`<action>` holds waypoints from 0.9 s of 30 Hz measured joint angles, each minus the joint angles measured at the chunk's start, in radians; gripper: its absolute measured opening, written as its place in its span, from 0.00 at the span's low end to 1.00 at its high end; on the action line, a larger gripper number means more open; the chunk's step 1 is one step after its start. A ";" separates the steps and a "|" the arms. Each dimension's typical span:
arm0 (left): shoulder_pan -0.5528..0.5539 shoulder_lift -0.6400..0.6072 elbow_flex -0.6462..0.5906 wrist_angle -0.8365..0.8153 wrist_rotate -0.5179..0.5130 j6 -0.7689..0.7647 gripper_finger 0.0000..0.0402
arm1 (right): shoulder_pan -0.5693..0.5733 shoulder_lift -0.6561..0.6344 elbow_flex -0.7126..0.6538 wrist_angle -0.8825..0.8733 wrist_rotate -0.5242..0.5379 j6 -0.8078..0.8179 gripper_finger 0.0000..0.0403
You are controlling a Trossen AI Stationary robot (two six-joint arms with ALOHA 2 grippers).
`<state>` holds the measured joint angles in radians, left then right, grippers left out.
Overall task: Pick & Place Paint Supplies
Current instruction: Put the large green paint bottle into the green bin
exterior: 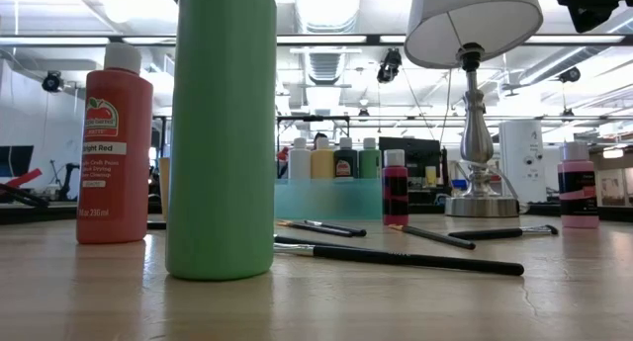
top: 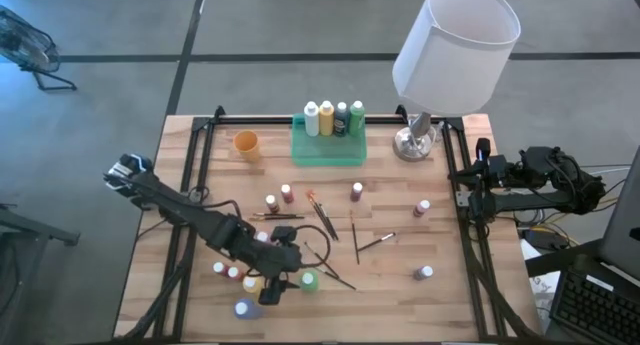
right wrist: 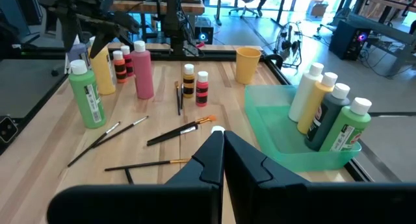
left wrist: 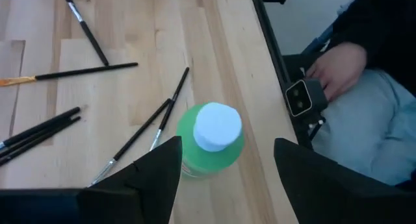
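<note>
Surface: pale wooden slatted table (top: 400,295) — grey floor around.
Tray: green rectangular tray (top: 328,151), top centre — four bottles.
Left gripper (left wrist: 224,169): fingers wide, short of white-capped green paint bottle (left wrist: 211,138).
Right gripper (right wrist: 223,146): closed, empty.

A robotics lab in a big open room: a wooden worktable (top: 400,275) with two dark arms mounted at its sides, bare ceiling ducts (exterior: 336,64) overhead, and desks, office chairs (right wrist: 250,2) and computers (right wrist: 344,36) around.
</note>
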<state>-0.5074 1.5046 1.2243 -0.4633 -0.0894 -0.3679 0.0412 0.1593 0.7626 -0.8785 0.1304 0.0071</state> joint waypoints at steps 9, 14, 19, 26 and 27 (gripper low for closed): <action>0.001 0.049 0.000 0.060 -0.015 0.036 0.62 | 0.000 0.000 0.000 0.000 0.000 0.000 0.02; 0.000 0.077 -0.001 0.086 -0.014 0.041 0.62 | 0.000 0.000 0.000 0.000 0.000 0.000 0.02; 0.000 0.103 -0.001 0.126 -0.015 0.056 0.62 | 0.000 0.000 0.000 0.000 0.000 0.000 0.02; 0.001 0.112 -0.001 0.133 -0.016 0.046 0.62 | 0.000 0.000 0.000 0.000 0.000 0.000 0.02; 0.001 0.112 -0.001 0.134 -0.016 0.045 0.62 | 0.000 0.000 0.000 0.000 0.000 0.000 0.02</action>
<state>-0.5068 1.6165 1.2232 -0.3298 -0.1059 -0.3233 0.0413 0.1596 0.7627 -0.8787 0.1303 0.0071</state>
